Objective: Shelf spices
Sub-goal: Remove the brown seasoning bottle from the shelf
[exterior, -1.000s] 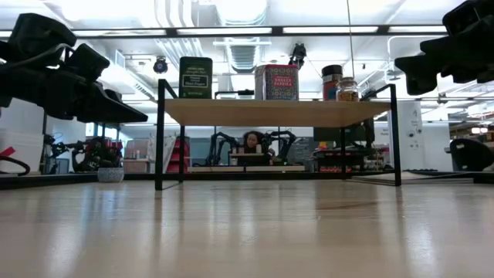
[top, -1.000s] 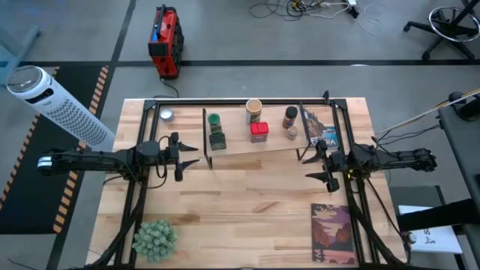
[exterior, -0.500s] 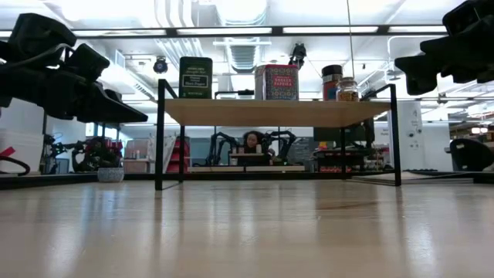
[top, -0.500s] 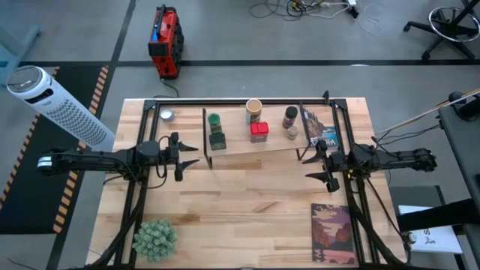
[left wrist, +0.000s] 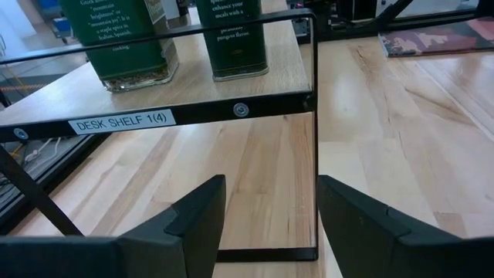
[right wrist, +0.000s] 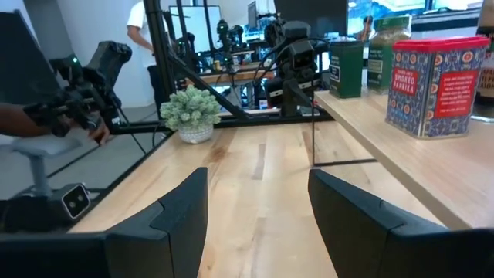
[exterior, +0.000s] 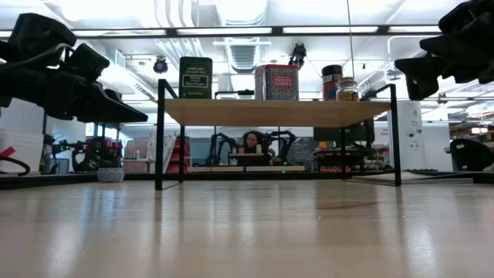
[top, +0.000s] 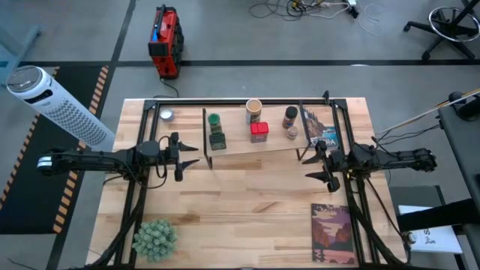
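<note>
Legibly, shelf [left wrist: 193, 108] label reads "DESK SHELF 1(4)"; red square tin [right wrist: 428, 85] says "SMOKED PAPRIKA".

On the shelf [top: 240, 145] stand six spice containers: one green-lidded jar [top: 214, 119], one dark square tin [top: 217, 139], one red square tin [top: 259, 132], one tan cylinder [top: 253, 111], one dark-lidded brown jar [top: 290, 117] and one small glass jar. One small pale jar [top: 166, 115] sits left of the shelf on the counter [top: 240, 217]. There are also two books [top: 333, 233] and one green plant ball [top: 154, 238].
</note>
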Robot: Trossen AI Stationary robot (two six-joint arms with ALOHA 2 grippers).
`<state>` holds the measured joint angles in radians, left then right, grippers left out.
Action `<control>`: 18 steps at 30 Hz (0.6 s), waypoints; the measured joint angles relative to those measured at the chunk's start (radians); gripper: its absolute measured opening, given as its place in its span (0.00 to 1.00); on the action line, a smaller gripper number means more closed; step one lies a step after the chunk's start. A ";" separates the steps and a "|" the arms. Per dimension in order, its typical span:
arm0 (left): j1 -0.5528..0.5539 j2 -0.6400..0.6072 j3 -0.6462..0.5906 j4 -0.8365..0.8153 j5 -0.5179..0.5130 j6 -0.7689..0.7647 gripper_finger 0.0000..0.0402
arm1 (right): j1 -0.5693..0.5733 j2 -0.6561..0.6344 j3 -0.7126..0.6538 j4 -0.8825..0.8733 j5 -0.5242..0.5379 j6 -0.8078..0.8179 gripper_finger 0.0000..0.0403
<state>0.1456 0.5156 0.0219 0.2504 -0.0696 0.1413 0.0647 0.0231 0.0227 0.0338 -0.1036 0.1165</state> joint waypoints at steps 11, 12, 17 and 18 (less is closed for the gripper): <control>0.000 0.000 0.000 0.001 0.000 0.008 0.48 | 0.000 0.000 0.000 0.000 0.032 0.113 0.49; 0.000 0.000 0.000 0.001 0.000 0.007 0.48 | 0.000 0.000 0.000 0.000 0.033 0.116 0.49; 0.000 0.000 0.000 0.001 0.000 -0.004 0.48 | 0.000 0.000 0.000 0.001 0.034 0.120 0.49; 0.000 0.000 0.000 0.001 0.000 -0.006 0.48 | 0.000 0.000 0.000 0.001 0.033 0.119 0.49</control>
<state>0.1459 0.5157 0.0219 0.2516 -0.0696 0.1350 0.0647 0.0229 0.0231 0.0349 -0.0701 0.2359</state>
